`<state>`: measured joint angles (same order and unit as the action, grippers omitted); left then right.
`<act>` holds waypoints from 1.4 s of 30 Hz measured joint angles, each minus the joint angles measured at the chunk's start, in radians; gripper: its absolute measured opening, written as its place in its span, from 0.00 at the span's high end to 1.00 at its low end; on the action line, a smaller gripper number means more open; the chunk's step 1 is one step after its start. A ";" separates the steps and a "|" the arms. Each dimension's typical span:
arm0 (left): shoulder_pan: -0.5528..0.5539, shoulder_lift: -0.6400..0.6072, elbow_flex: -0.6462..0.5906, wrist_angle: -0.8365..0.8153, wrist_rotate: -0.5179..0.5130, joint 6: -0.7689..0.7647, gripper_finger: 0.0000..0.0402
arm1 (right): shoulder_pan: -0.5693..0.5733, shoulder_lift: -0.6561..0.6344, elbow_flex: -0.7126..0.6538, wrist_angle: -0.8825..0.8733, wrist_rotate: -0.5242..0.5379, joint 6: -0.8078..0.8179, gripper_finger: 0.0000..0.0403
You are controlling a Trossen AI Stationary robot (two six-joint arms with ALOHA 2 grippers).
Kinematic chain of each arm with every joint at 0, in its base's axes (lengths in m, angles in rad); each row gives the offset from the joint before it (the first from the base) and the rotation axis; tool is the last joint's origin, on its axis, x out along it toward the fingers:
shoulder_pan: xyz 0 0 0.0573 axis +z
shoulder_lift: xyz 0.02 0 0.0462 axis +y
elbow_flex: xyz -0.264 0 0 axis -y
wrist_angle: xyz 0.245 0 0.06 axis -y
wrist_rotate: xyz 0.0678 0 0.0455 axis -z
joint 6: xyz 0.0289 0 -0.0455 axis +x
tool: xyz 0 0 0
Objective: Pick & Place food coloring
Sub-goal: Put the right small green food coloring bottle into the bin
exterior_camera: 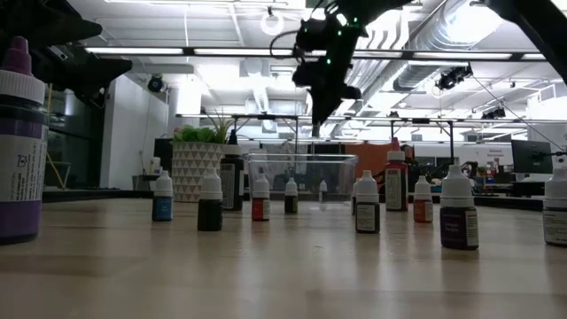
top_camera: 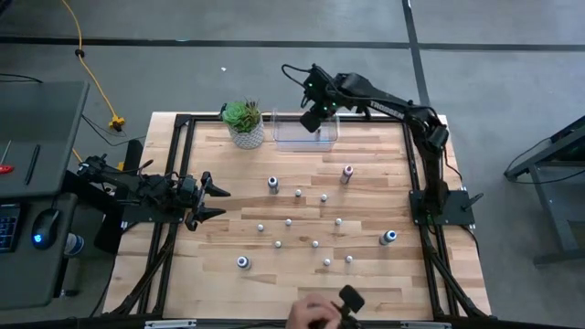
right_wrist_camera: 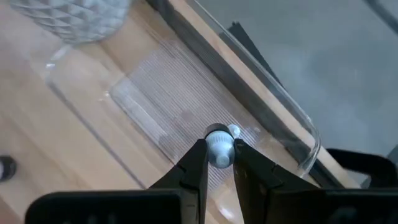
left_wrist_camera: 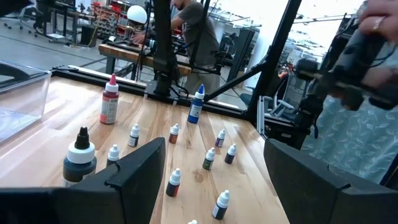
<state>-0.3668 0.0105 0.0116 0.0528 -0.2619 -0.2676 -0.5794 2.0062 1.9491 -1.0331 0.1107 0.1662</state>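
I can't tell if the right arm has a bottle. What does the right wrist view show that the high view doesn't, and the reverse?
Right wrist view only: the right gripper is shut on a small food coloring bottle, hanging over the floor of the clear bin.
High view only: the left gripper open and waiting at the table's left, and the scattered bottles on the table.
Both: the bin and the potted plant beside it.

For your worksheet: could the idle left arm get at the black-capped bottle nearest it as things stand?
Probably yes: the left end effector hangs open at the table's left, and no other bottle stands between it and the black-capped bottle.
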 joint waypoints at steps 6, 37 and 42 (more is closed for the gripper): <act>0.000 0.000 0.000 0.000 0.000 0.000 0.32 | -0.031 0.077 0.000 -0.008 -0.030 0.017 0.85; 0.000 0.000 0.000 0.000 0.000 0.000 0.32 | -0.069 0.234 0.000 -0.059 -0.066 0.008 0.85; 0.000 0.000 0.000 0.000 0.000 0.000 0.32 | -0.069 0.234 0.000 -0.053 -0.066 0.010 0.85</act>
<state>-0.3665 0.0105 0.0116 0.0528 -0.2619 -0.2676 -0.6483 2.2406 1.9488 -1.0862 0.0448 0.1757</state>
